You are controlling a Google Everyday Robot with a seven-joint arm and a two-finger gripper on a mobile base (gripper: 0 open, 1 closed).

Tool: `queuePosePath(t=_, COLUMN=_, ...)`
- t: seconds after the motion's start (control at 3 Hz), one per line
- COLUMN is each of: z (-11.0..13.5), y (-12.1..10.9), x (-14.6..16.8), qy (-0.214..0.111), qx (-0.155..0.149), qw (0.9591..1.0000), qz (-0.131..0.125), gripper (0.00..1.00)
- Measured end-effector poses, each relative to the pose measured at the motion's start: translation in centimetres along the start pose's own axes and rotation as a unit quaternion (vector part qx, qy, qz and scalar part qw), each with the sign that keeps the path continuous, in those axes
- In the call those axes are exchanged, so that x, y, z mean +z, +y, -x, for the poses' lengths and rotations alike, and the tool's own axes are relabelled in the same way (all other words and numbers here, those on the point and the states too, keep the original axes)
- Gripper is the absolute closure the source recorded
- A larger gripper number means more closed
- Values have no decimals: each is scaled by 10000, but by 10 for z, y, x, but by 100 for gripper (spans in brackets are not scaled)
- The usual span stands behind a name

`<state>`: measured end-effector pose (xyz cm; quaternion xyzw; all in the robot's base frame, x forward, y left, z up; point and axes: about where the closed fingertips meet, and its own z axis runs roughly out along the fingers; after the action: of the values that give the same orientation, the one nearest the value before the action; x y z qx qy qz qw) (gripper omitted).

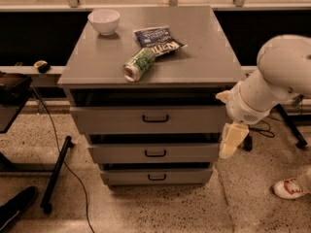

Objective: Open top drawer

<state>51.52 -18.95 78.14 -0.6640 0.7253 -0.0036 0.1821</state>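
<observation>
Top drawer (pixel 116 120) sits right under the desk (pixel 204 57) top, with a dark gap above its front panel. It looks only slightly out, if at all. Pincer (pixel 231 141) hangs beside the drawer's right end, clear of the black handle (pixel 155 118) — wide open. Grasp and pull both seem left to do.

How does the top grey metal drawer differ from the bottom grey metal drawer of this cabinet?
The top grey metal drawer shows a wider, taller front than the bottom grey metal drawer. The top one sits under the tabletop; the bottom one sits near the floor. Both have flat grey fronts and small black centre handles. The cream pincer hangs right of both drawers.
</observation>
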Motion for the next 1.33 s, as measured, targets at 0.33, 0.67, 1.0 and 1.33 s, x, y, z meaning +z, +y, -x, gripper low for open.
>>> queuePosePath(t=0.33, z=-3, y=-14, x=29, qy=-63, qx=-47, qw=10000, qz=18, gripper=0)
queuePosePath(t=0.67, z=4, y=-25, x=73, qy=116, qx=-106, qw=9998, qz=114, gripper=0)
queuePosePath(t=1.0, z=14, y=-33, x=95, qy=191, qx=-148, qw=9995, qz=201, gripper=0)
queuePosePath(t=1.33, z=14, y=-48, x=113, qy=228, qx=7, qw=9994, qz=255, gripper=0)
